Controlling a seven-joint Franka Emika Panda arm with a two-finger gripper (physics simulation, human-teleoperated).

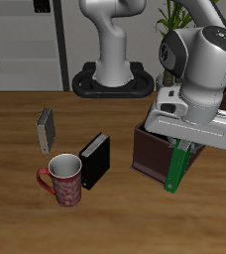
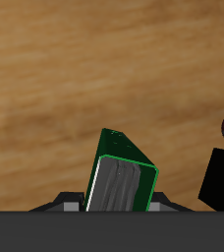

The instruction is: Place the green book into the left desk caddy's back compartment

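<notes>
The green book (image 1: 174,166) is being gripped upright by the lowered tool (image 1: 181,145), just before the left desk caddy (image 1: 150,149), above the wooden tabletop (image 1: 16,218).

I see a thin bright-green hardcover book (image 1: 175,167), page edge pale grey-white in wrist view (image 2: 118,186). Long open-top box caddy (image 1: 148,149) is dark brown-maroon. Thick upright book (image 1: 94,161) is black. Small standing book (image 1: 47,129) is grey. Ceramic mug (image 1: 64,180) is red-maroon, mottled pattern, pale inside. Wooden table (image 1: 16,213) is warm brown, grain streaks.
</notes>
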